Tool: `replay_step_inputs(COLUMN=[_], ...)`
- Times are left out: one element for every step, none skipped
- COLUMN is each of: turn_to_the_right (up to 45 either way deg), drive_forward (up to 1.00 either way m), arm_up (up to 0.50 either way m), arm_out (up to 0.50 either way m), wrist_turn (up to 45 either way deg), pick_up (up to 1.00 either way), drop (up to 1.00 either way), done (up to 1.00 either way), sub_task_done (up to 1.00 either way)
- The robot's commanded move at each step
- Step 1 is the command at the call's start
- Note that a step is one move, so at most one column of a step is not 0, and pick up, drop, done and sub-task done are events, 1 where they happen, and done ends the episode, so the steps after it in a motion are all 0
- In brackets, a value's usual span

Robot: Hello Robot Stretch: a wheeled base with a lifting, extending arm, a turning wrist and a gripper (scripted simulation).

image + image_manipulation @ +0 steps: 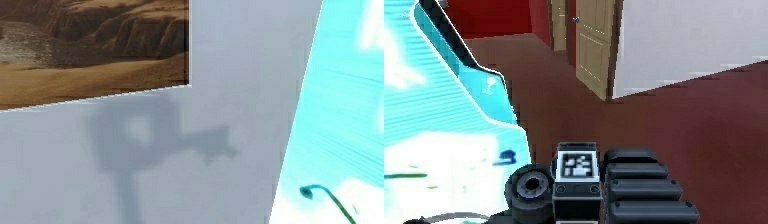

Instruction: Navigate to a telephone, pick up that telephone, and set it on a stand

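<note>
Navigating, by my reading, hard up against a wall (pixel 240 80) with a painting (pixel 90 45); the next move calls for turning toward the cyan surface (pixel 350 100); the telephone I cannot place (a dark curved thing (pixel 322 195) there might be it); the fingers (pixel 514 205) sit cut off low, so whether they hold anything I cannot tell.

Brown desert-landscape painting (pixel 95 45) at 10 o'clock in the forward view, on a plain grey wall (pixel 230 110); bright cyan slanted panel (pixel 345 110) at 3 o'clock. Arm side view: light wooden panelled door (pixel 596 45) at 12 o'clock, white wall (pixel 694 40) at 2 o'clock, dark red-brown floor (pixel 684 120) at 3 o'clock.
</note>
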Motion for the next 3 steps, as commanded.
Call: replay_step_inputs(turn_to_the_right=[0.0,0.0,0.0], drive_forward=[0.0,0.0,0.0], arm_up=[-0.38,-0.32,0.0], arm_out=[0.0,0.0,0.0], wrist_turn=[0.0,0.0,0.0], pick_up=[0.0,0.0,0.0], drop=[0.0,0.0,1.0], done=[0.0,0.0,0.0], sub_task_done=[0.0,0.0,0.0])
